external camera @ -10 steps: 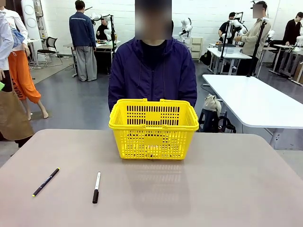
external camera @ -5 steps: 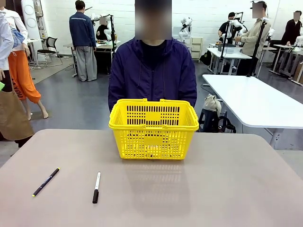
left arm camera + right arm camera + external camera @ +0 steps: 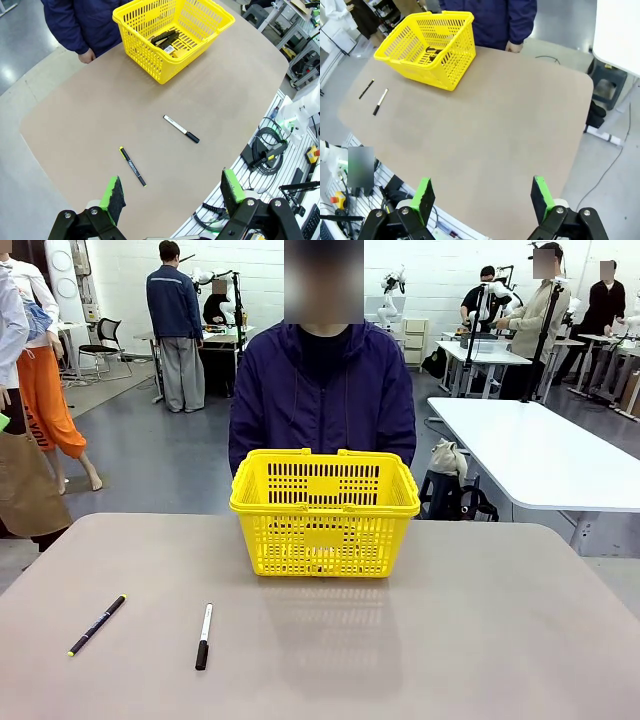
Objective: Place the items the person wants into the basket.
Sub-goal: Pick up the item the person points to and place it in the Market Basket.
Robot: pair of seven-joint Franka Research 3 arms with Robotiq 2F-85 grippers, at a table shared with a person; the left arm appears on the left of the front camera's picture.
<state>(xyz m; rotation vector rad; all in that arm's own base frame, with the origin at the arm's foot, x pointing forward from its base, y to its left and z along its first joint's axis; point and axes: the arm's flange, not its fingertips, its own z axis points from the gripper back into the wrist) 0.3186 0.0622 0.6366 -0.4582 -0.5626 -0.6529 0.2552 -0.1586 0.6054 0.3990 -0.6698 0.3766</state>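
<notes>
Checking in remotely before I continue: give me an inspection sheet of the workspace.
Surface: brown table, mostly bare.
Job's things: yellow basket at the far side before the person; dark items lie inside, hard to identify.
Clutter: black pen and white marker on the table's left part.
Grippers: left gripper open, empty; right gripper open, empty.
Cables: black cables off the table edge.
Surroundings: other people and tables behind.

Noted no shift on the table [image 3: 480, 640]. Observed only background movement: person in dark clothing [image 3: 603, 302] stepped further left at far right.
</notes>
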